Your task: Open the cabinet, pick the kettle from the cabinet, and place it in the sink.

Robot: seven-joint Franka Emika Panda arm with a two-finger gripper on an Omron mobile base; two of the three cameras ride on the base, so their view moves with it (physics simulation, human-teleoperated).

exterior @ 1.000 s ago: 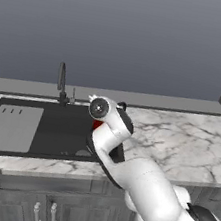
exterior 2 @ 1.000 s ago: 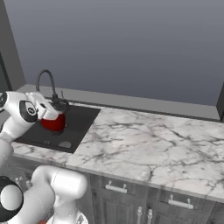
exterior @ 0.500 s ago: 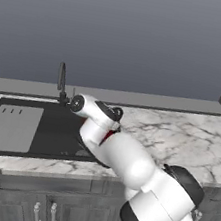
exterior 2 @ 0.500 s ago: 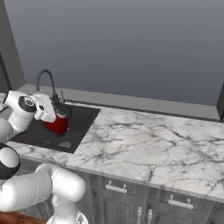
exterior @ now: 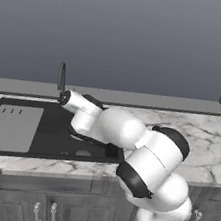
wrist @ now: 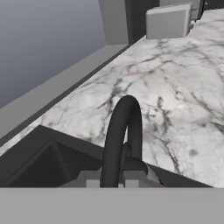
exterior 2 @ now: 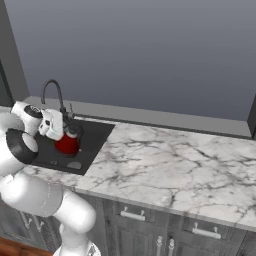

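Gripper is pinched tight on the kettle's arched handle, over the sink; rigid, probably light, top-hung; handle is the right hold.

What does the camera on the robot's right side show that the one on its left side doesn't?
The right base view shows the red kettle over the sink's basin, with the white hand on its arched handle, and a long stretch of marble counter. The left base view instead shows the sink's flat grey drainboard, while the arm covers the kettle. Both show the black sink, its thin faucet, the grey wall and the cabinets under the counter.
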